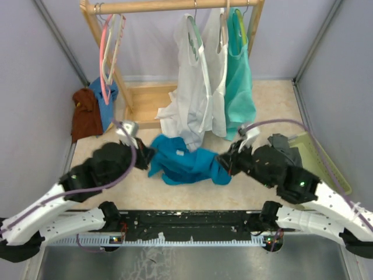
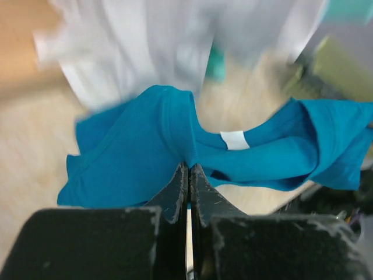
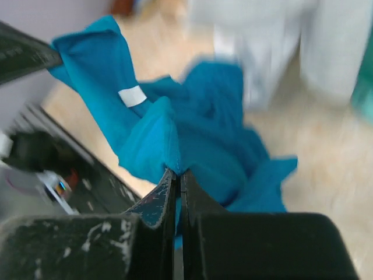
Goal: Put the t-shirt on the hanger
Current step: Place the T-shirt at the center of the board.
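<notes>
The deep teal-blue t-shirt (image 1: 186,160) hangs bunched between my two grippers, high over the table's middle. My left gripper (image 1: 148,156) is shut on its left edge, and my right gripper (image 1: 224,162) is shut on its right edge. In the left wrist view the closed jaws of the left gripper (image 2: 189,166) pinch a fold of the t-shirt (image 2: 145,151) near the white collar label (image 2: 234,140). In the right wrist view the right gripper (image 3: 178,172) pinches another fold of the t-shirt (image 3: 215,134). The pale cream hanger (image 1: 119,38) hangs on the rail at the far left.
A wooden rack (image 1: 175,7) stands at the back. On it hang a pink hanger (image 1: 105,58), white garments (image 1: 198,87) and a mint-green tank top (image 1: 239,76). A brown cloth (image 1: 86,114) and a lighter blue cloth (image 1: 105,99) lie at the left, a grey cloth (image 1: 282,143) at the right.
</notes>
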You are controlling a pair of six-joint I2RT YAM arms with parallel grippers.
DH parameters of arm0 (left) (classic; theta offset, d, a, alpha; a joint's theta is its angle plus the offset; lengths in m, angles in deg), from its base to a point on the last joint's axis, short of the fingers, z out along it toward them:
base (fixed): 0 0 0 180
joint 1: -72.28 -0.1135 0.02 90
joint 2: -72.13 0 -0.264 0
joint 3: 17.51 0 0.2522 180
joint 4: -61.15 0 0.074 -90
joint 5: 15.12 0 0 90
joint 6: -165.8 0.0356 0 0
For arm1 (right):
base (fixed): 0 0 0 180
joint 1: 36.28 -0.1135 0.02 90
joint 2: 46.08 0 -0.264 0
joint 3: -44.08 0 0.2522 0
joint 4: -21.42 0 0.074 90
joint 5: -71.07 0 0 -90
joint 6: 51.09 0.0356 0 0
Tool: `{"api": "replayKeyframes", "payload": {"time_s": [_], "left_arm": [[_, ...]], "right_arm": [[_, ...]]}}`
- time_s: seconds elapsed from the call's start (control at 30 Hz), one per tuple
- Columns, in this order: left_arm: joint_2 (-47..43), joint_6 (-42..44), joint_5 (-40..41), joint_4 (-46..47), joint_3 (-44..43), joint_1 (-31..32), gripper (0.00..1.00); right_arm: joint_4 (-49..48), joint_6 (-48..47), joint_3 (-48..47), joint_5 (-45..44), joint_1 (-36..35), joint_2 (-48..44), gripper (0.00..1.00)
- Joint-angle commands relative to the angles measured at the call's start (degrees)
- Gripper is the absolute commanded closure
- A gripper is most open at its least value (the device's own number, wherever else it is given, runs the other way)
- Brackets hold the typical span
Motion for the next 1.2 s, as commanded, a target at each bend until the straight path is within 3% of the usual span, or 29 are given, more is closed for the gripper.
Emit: {"api": "replayKeyframes", "payload": {"time_s": [0.0,0.17,0.27,0.33,0.5,0.93,1.17], "left_arm": [[-4.4,-16.7,-7.9,-2.6,17.8,0.0,1.0],[-5.7,-25.5,-14.1,4.8,35.2,0.0,0.94],[-5.4,-28.8,-18.2,8.6,41.3,0.0,0.78],[-4.9,-29.3,-19.4,9.7,43.3,0.1,0.63],[-3.4,-27.9,-19.3,7.7,41.7,0.1,0.5],[8.5,-20.0,-11.5,1.6,30.5,0.2,0.46],[18.2,-19.2,-5.5,-2.1,26.2,4.9,0.47]], "right_arm": [[-1.5,14.1,18.1,5.7,0.2,-6.7,1.0],[-1.5,24.1,30.7,7.9,0.2,-9.8,1.0],[-1.4,26.3,33.8,9.4,0.1,-11.6,1.0],[-0.7,26.7,34.6,9.8,0.1,-11.8,1.0],[-1.4,27.7,37.1,12.4,-0.2,-12.2,1.0],[-1.8,27.5,37.8,12.1,-0.5,-12.6,1.0],[-1.8,26.7,36.6,11.3,-0.5,-12.6,1.0]]}}
